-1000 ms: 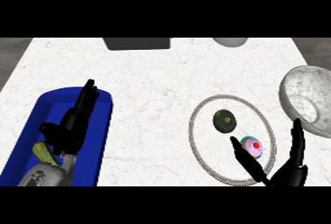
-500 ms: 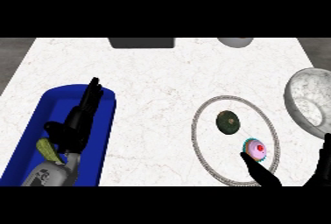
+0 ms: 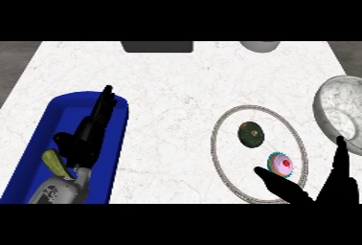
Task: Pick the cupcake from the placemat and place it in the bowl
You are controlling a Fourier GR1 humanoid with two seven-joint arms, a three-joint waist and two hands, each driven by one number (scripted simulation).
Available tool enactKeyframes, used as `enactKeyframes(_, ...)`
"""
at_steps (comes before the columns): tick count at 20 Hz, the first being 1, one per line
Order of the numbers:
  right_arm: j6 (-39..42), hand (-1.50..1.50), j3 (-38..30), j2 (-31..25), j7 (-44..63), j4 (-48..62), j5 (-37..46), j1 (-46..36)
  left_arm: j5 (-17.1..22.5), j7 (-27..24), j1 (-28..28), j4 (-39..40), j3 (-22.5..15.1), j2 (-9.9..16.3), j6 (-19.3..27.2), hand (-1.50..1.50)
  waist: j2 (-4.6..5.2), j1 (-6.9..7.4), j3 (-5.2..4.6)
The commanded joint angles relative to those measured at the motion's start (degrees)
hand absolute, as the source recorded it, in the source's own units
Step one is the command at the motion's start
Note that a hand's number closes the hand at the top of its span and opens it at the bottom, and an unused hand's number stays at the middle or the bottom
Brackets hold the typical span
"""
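Note:
The cupcake [image 3: 281, 164], pink frosting with a red dot and a teal wrapper, stands on the round white placemat [image 3: 228, 158] at its lower right. My right hand [image 3: 338, 184] is open around it from below: the thumb points up at its left base and the fingers rise to its right, apart from it. The grey marbled bowl [image 3: 341, 109] sits at the right edge, just above those fingers. My left hand [image 3: 88, 134] rests open over the blue tray.
A dark green round object [image 3: 251, 134] lies on the placemat above the cupcake. The blue tray [image 3: 42, 143] at the left holds a yellow-green item [image 3: 51, 161]. A dark box [image 3: 157, 46] and a pale dish [image 3: 260, 46] sit at the counter's far edge.
My right hand has stayed about where it was, thumb and fingers still on either side of the cupcake. The cupcake and the left hand have stayed put.

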Motion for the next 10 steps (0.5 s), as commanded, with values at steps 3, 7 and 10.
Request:
enactKeyframes(3,4.7,-1.50,-1.9,0.0,3.4,1.9,-3.7,-3.0,-2.0,0.7,-1.5,2.2,2.9,-1.7,-2.7,0.00,-0.05,-0.21,0.06)
enactKeyframes(7,0.2,-1.50,-0.1,-1.4,-4.6,-0.2,-7.8,6.2,-4.7,4.1,0.9,-2.0,2.5,-3.3,-1.3,0.00,-0.13,-0.34,0.09)
enactKeyframes(10,-4.1,-1.50,1.9,0.0,-4.1,1.5,-5.7,3.8,-3.5,4.4,-2.7,0.6,6.1,-3.6,-4.3,0.00,-0.08,-0.36,0.07)
